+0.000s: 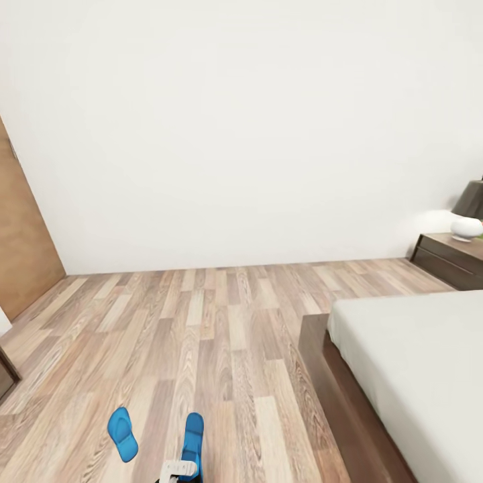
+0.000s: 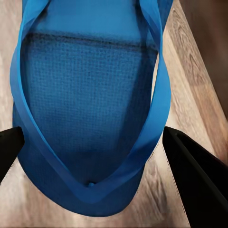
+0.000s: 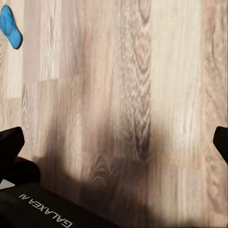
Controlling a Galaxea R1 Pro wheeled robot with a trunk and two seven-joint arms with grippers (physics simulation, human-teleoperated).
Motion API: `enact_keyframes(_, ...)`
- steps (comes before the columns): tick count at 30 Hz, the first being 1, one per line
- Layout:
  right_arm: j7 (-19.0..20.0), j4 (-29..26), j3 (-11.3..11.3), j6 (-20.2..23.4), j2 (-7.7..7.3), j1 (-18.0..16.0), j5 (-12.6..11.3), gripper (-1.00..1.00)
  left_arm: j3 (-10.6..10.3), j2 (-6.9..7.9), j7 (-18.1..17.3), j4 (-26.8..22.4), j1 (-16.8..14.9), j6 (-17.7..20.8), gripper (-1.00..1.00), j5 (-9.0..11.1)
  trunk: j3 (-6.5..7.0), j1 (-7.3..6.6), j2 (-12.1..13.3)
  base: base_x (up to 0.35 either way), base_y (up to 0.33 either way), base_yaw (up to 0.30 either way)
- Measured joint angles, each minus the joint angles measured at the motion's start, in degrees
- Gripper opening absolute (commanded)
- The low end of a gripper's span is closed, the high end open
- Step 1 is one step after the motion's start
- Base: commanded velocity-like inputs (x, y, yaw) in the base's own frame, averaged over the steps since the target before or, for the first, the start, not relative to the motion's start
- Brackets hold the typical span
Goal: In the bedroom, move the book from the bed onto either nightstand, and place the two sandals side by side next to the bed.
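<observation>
Two bright blue sandals lie on the wood floor at the bottom of the head view: one sandal [image 1: 123,434] to the left, the other sandal [image 1: 192,439] beside it, nearer the bed [image 1: 409,355]. My left gripper [image 1: 178,467] is at the near end of that second sandal [image 2: 90,95]. In the left wrist view its dark fingers [image 2: 194,180] press on both sides of it, so my left gripper [image 2: 94,137] is shut on it. My right gripper [image 3: 114,147] hangs open over bare floor, with a sandal [image 3: 10,31] far off. The nightstand [image 1: 451,258] stands beyond the bed. The book is out of view.
A lamp [image 1: 469,211] sits on the nightstand. A wooden door [image 1: 20,248] stands at the left wall, and a white wall closes the far side. Open wood floor [image 1: 201,322] stretches between the sandals and the wall. My own base [image 3: 42,209] shows in the right wrist view.
</observation>
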Motion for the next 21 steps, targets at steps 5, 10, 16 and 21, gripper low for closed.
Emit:
enact_keyframes(5, 0.0, 0.0, 0.0, 0.0, 0.00, 0.0, 0.0, 1.00, 0.0, 0.01, 0.0, 0.0, 0.0, 0.0, -1.00, 0.0, 0.00, 0.00, 0.0, 0.309, -0.081, 0.000)
enact_keyframes(10, -0.1, 0.0, 0.0, 0.0, 0.00, 0.0, 0.0, 1.00, 0.0, 0.00, 0.0, 0.0, 0.0, 0.0, -1.00, 0.0, 0.00, 0.02, 0.0, 0.210, -0.011, 0.042)
enact_keyframes(16, -0.1, 0.0, 0.0, 0.0, 0.01, 0.0, 0.0, 1.00, 0.0, -0.01, -0.1, -0.1, 0.0, 0.0, -1.00, 0.0, 0.00, 0.03, 0.0, 0.020, -0.001, 0.253)
enact_keyframes(21, 0.1, 0.0, 0.0, 0.0, 0.01, 0.0, 0.0, 1.00, 0.0, -0.01, 0.0, 0.0, 0.0, 0.0, -1.00, 0.0, 0.00, 0.02, 0.0, 0.078, 0.000, 0.218)
